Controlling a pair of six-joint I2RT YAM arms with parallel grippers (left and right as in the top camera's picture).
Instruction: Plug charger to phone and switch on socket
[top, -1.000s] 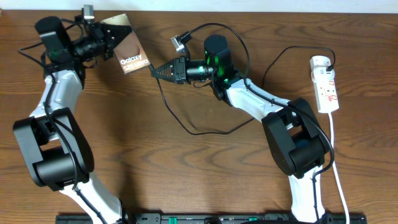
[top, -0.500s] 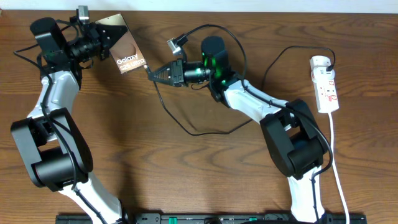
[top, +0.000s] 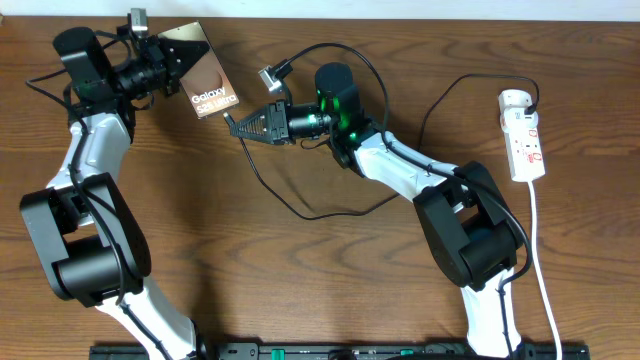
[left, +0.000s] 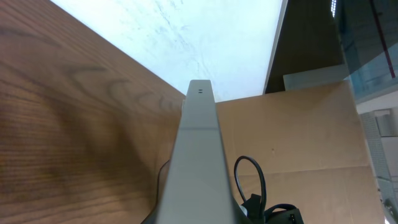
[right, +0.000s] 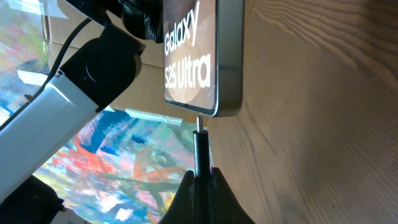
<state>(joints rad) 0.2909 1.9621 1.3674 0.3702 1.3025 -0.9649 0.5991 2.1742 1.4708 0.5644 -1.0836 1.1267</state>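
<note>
A dark wood-grain desk (top: 300, 290) meets a white wall (left: 186, 37); brown cardboard (left: 311, 137) and a colourful painted surface (right: 137, 168) stand beyond.

We take this for a robotics lab or test room. A wood-grain table (top: 300, 290) bears two white-and-black robot arms, one at the frame's left (top: 95, 150), one at its right (top: 400, 170), rising from a black rail (top: 330, 352) along the lower edge. The wrist views show a white wall (left: 186, 37), brown cardboard (left: 298, 143) and a brightly painted sheet (right: 137, 162).
</note>
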